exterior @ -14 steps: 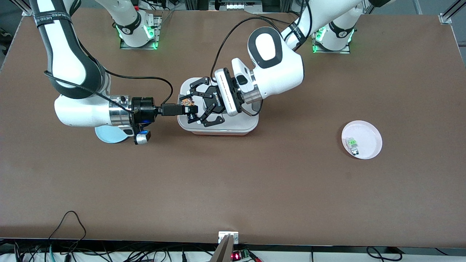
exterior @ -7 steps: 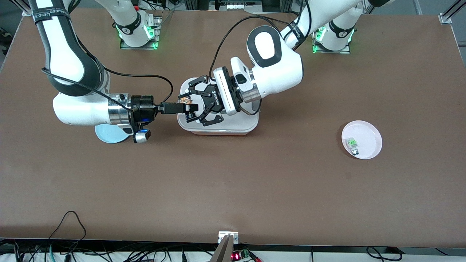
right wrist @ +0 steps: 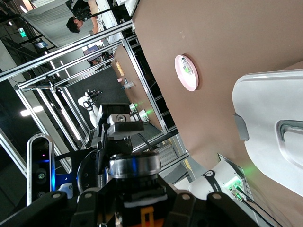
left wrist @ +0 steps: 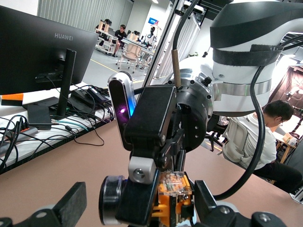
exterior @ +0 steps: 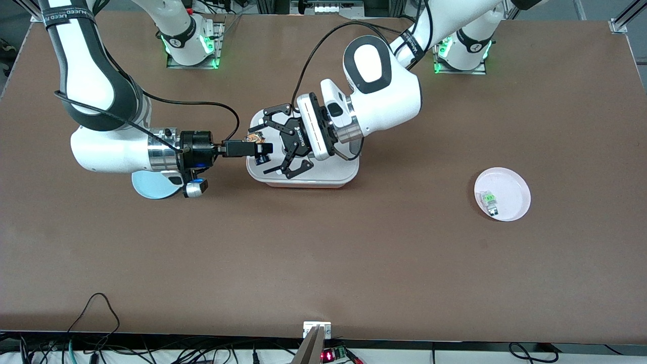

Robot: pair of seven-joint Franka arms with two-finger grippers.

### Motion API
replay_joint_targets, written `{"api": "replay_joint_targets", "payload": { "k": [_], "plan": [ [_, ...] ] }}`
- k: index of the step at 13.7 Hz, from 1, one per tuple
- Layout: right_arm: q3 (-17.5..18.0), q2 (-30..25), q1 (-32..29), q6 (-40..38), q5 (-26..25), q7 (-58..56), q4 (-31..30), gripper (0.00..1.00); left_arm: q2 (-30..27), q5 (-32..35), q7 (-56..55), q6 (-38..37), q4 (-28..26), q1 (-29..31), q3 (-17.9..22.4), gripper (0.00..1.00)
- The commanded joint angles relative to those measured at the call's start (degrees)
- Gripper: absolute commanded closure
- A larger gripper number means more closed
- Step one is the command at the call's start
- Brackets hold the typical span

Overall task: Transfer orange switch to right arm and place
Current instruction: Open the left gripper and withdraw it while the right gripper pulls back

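The orange switch is held in the air over the white box, at its edge toward the right arm's end. My right gripper, slim and black, is shut on it. My left gripper faces the right one, its wide linked fingers spread open to either side of the switch. In the left wrist view the switch sits in the right gripper's tip, with the left gripper fingers standing apart from it. In the right wrist view the switch shows at the right gripper.
A blue plate lies under the right arm's wrist. A pink saucer with a small clear-grey, green-topped part lies toward the left arm's end. Cables and a clamp run along the table's near edge.
My left gripper's fingers have spread wider apart around the switch. The right arm, with the switch, has risen slightly.
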Motion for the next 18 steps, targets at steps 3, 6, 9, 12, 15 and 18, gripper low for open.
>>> {"api": "replay_joint_targets", "payload": {
  "k": [3, 6, 9, 12, 15, 18],
  "plan": [
    [-0.2, -1.4, 0.2, -0.2, 0.5, -0.3, -0.3, 0.72, 0.1, -1.6, 0.7, 0.1, 1.9, 0.3, 0.0, 0.0],
    [-0.2, -2.0, -0.1, -0.6, -0.3, -0.3, -0.5, 0.72, -0.1, -1.1, 0.9, -1.0, 1.4, 2.1, 0.3, 0.0],
    [-0.3, -2.4, -0.8, -2.4, -4.3, -0.3, -0.5, 0.72, -0.1, -0.8, 0.7, -5.8, -0.4, 5.2, 0.5, 0.0],
    [-0.3, -3.0, -1.9, -3.8, -5.7, -0.3, -1.0, 0.72, -0.1, -0.8, 0.7, -8.9, -2.1, 7.9, 0.5, 0.0],
    [-0.3, -3.3, -2.9, -5.4, -8.8, -0.3, -1.1, 0.72, -0.1, 4.4, 0.8, -15.3, -5.3, 12.8, 0.5, 0.0],
    [-0.3, -3.2, -3.4, -6.1, -10.5, -0.5, -1.3, 0.72, -0.1, 8.6, 0.7, -22.4, -7.3, 17.5, 0.6, 0.0]
  ]
}}
